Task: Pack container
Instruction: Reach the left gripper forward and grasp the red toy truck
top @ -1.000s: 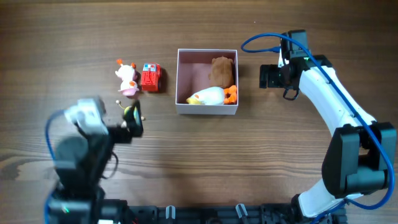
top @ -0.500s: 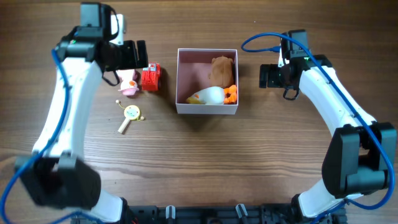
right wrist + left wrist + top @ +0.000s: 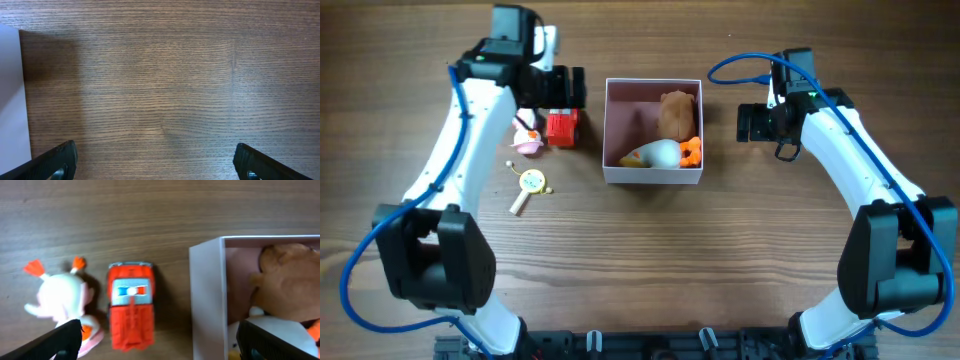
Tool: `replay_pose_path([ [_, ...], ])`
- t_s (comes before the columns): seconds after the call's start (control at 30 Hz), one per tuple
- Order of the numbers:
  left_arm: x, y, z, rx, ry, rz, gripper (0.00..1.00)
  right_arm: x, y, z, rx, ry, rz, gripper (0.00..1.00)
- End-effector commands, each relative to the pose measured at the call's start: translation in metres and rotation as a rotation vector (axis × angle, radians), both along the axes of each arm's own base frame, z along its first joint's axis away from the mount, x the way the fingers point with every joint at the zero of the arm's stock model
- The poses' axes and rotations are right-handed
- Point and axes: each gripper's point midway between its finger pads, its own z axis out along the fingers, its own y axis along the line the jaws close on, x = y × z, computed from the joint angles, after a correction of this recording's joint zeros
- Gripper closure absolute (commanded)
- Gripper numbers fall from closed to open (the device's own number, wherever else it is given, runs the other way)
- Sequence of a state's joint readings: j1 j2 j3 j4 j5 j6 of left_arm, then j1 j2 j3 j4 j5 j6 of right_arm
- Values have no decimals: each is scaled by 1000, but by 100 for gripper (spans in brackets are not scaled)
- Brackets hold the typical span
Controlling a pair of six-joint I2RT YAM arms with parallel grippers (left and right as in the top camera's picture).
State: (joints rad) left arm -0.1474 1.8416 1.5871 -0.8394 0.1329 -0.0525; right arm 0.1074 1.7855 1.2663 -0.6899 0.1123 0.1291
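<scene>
Dark wood-grain worktop, both arms over it. Left fingers spread wide, gripping nothing. Red truck sits in the gap between them, nearer one finger, with a white-and-pink figure just beside it on the outer side. Container lies at the other finger: its near wall is inside the gap, and it holds a brown plush, white toy and orange piece. Yellow rattle lies outside the gap. Right fingers also wide, empty, over bare wood, container wall at one finger's side
</scene>
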Motion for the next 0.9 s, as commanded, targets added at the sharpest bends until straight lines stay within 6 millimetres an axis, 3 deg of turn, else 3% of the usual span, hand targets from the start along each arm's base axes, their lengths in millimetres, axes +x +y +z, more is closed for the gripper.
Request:
replay_pose_path([
  [0.0,8,-3,-4,92,-26,18,0,1,0,4,2,-10,9,1],
  [0.13,9,-2,-18,102,4,43,0,1,0,4,3,-11,9,0],
  [0.53,6,3,-90,127,170,81,0,1,0,4,2,-10,9,1],
  [0.87,0,24,-105,124,226,134,3,1,0,4,2,-10,9,0],
])
